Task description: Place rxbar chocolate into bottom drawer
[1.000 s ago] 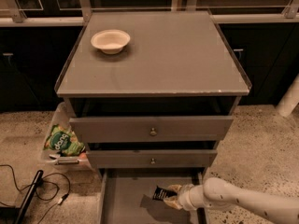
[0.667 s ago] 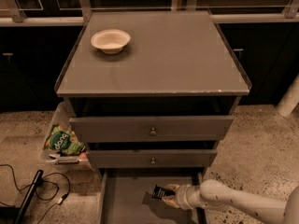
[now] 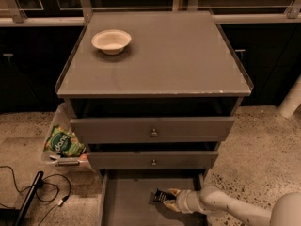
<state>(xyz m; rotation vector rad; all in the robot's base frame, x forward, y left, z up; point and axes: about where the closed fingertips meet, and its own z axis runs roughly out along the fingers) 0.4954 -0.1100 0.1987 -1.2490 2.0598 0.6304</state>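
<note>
The bottom drawer (image 3: 129,206) is pulled out at the foot of the grey cabinet, showing its flat grey floor. My white arm reaches in from the lower right. My gripper (image 3: 170,195) is low over the drawer's right half and is shut on the rxbar chocolate (image 3: 161,197), a small black wrapper with white lettering that sticks out to the left of the fingers, just above the drawer floor.
Two knobbed upper drawers (image 3: 153,131) hang slightly open above the gripper. A white bowl (image 3: 111,41) sits on the cabinet top. A green snack bag (image 3: 63,142) lies in a bin left of the cabinet. Cables (image 3: 42,189) trail on the floor at lower left.
The gripper with the bar has shifted slightly left and deeper into the bottom drawer. Nothing else has moved.
</note>
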